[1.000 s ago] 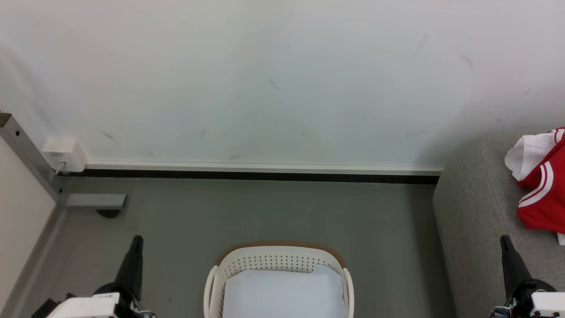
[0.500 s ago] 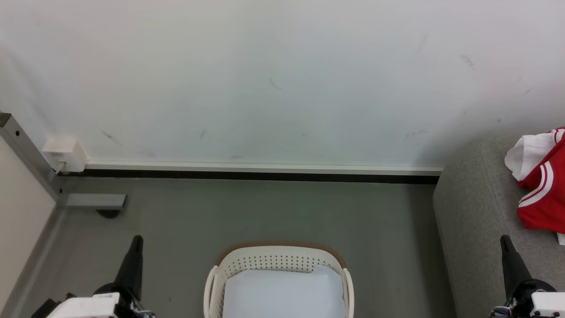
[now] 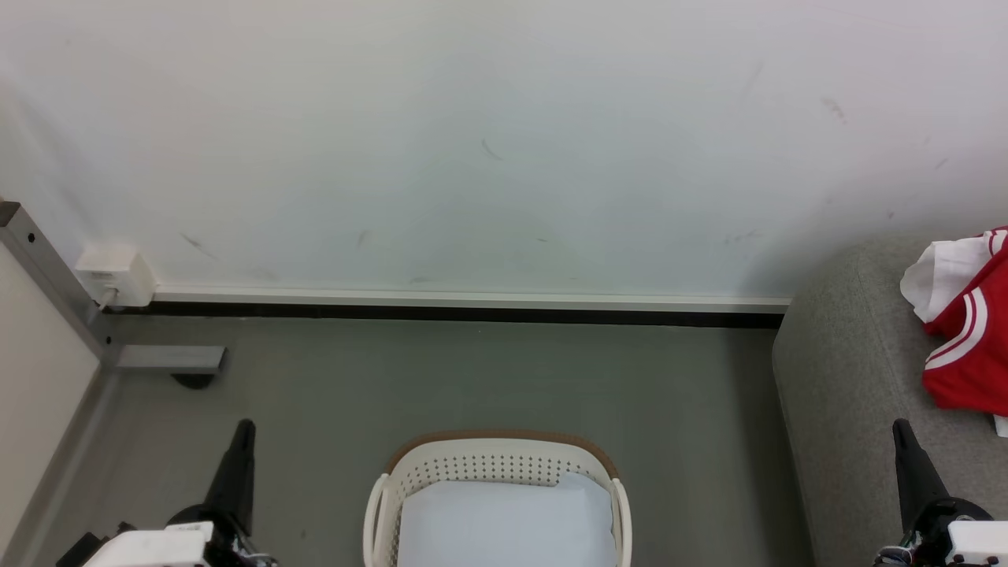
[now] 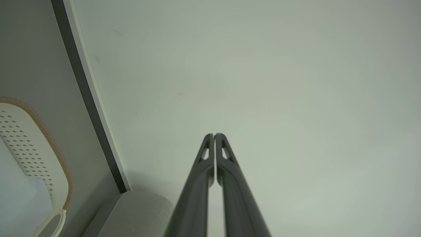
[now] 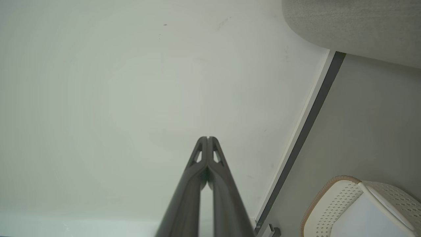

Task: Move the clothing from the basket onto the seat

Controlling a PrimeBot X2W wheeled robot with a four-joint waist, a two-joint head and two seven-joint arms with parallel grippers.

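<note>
Nothing moved; left end effector [image 4: 214,135] and right end effector [image 5: 208,137] sit closed, well apart from the basket [image 3: 496,435].

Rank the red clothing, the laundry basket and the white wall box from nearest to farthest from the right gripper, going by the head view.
1. red clothing: on the sofa, just beyond the right gripper, at the far right.
2. laundry basket: bottom centre, well to the gripper's left.
3. white wall box: far left, on the opposite side of the view.
</note>
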